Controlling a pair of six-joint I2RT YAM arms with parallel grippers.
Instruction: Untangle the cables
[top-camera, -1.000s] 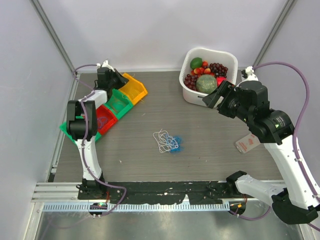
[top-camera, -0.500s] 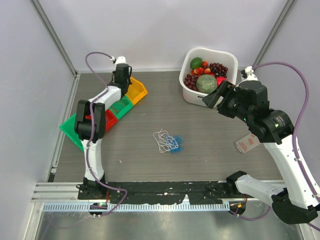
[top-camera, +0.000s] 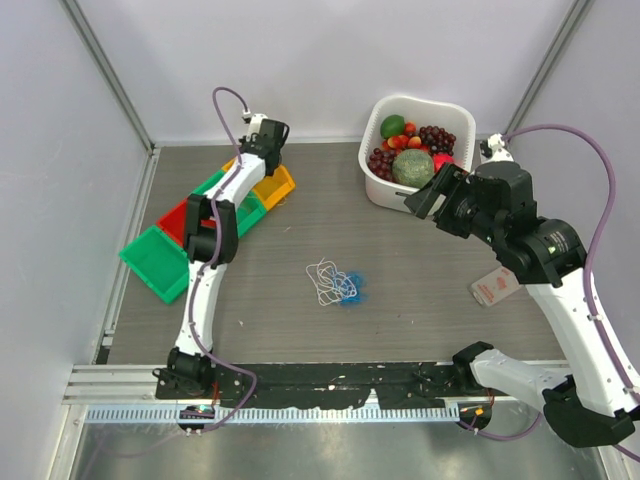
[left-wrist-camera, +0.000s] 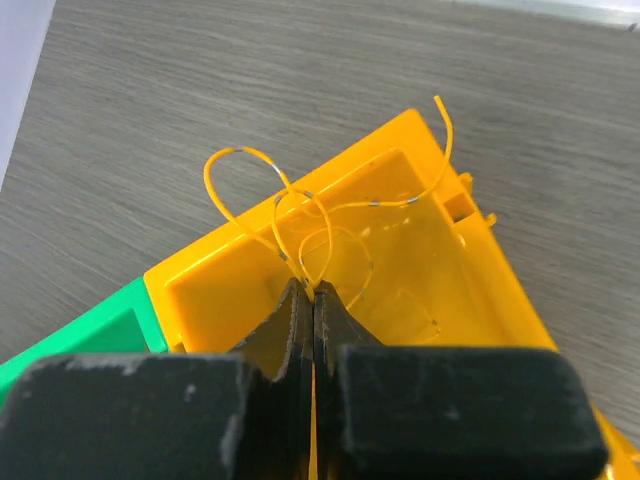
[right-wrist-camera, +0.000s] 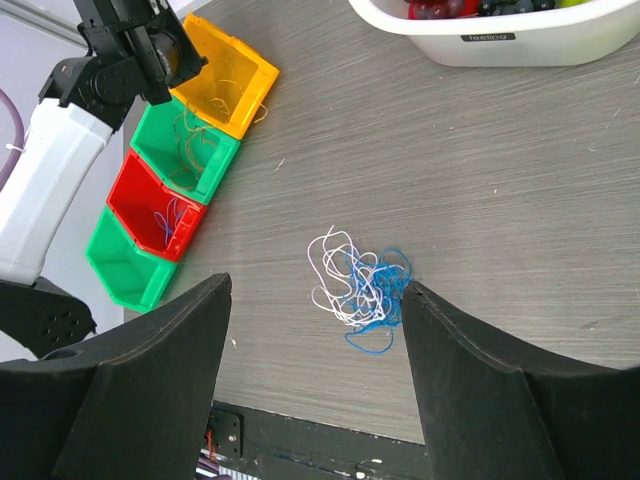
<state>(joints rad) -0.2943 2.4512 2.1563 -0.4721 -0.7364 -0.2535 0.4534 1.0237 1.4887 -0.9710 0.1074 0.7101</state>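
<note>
1. The left gripper (left-wrist-camera: 308, 297) has its jaws pressed together on a yellow cable (left-wrist-camera: 300, 205), pinching it right at the tips.
2. From the pinch the cable rises ahead of the jaws in several loose loops. One loop swings out to the left, and one free end curves up and away to the far right.
3. The yellow bin (left-wrist-camera: 430, 280) sits directly below and ahead of these jaws. The loops hang over its open inside and across its far rim.
4. A green bin (left-wrist-camera: 90, 335) touches the yellow bin, low on the left of the jaws.
5. The right gripper (right-wrist-camera: 318, 290) has its jaws spread wide. It is held high above the table (right-wrist-camera: 520, 200) and grips nothing.
6. The bunch (right-wrist-camera: 360, 285) of remaining cables lies on the table below the right gripper. In the wrist view it sits between the two fingers, closer to the right one.
7. Within the bunch, the white loops spread toward the left finger and the blue ones crowd toward the right finger.
8. The bins stand in a row well apart from the right jaws, off beyond the left finger. A red bin (right-wrist-camera: 150, 205) follows the green bin, and both hold thin strands.
9. A white basket (right-wrist-camera: 500, 35) of fruit sits far ahead of the right finger, well apart from the bunch.
</note>
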